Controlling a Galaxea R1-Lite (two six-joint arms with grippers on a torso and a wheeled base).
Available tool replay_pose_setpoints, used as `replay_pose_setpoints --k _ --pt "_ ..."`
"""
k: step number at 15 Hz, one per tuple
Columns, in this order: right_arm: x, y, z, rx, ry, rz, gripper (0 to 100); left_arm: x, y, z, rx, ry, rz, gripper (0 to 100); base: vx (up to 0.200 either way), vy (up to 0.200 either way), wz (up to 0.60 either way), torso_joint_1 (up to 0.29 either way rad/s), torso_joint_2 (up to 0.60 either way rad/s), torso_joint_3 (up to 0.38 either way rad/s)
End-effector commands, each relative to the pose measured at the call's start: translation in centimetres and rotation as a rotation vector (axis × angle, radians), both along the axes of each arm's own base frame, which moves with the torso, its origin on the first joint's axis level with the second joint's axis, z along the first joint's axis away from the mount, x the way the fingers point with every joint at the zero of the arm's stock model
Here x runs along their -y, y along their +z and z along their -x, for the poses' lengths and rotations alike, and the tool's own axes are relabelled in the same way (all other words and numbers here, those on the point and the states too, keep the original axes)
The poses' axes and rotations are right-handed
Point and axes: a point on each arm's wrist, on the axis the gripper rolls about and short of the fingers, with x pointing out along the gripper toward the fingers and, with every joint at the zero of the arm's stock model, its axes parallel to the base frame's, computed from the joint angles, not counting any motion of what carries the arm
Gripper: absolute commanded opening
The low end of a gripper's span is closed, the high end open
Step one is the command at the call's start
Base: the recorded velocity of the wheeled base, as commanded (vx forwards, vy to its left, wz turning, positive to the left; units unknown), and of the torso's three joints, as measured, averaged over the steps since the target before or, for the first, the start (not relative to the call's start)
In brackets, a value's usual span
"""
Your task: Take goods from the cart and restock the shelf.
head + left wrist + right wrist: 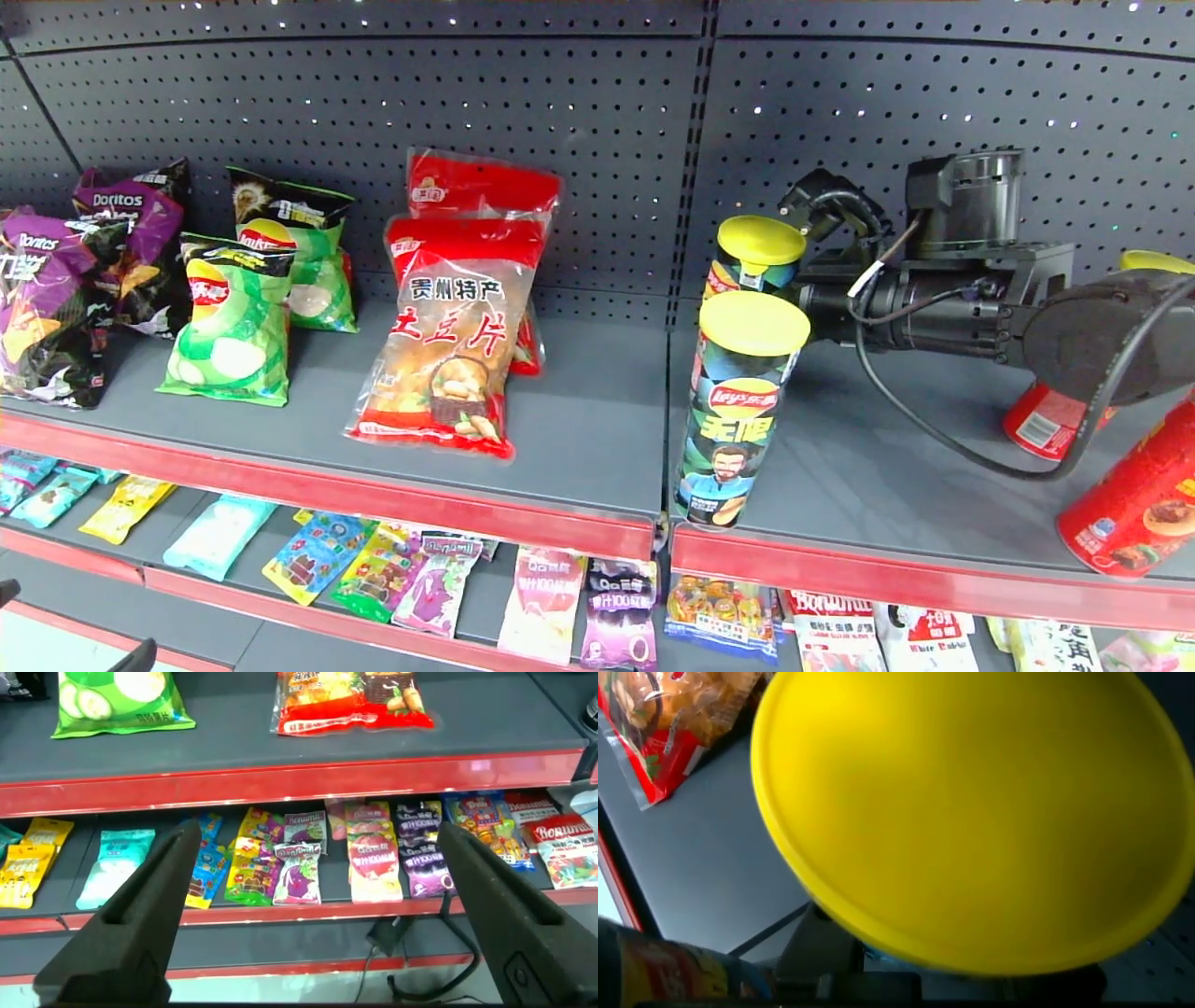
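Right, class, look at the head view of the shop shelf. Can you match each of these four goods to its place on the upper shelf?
Things:
1. purple chip bags
2. red potato-slice bag
3. front yellow-lidded can
4. red can

Places on the upper shelf:
A. at the right end
B. standing upright by the front edge, right of the middle
C. at the left end
D. near the middle, just right of the green chip bags

Pairs: 1-C, 2-D, 3-B, 4-A
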Motion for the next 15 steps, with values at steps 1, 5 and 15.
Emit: replay_pose_setpoints --k 1,5,15 --pt "-0.20 -0.23 -0.31 -0.005 0.003 0.003 0 0.02 -0.02 -0.10 -0.006 -0.001 0.000 100 0.000 0.000 0.00 0.000 0.00 0.000" --pt "-0.22 -0.39 -0.36 -0.009 0.003 0.005 0 0.02 -0.11 -0.10 -0.009 -0.003 -0.001 100 0.000 0.000 0.00 0.000 0.00 0.000" --pt "-0.19 -1.03 -0.40 -0.025 -0.018 0.019 100 0.06 -0.26 -0.21 -0.022 -0.012 0.000 100 0.000 0.000 0.00 0.000 0.00 0.000"
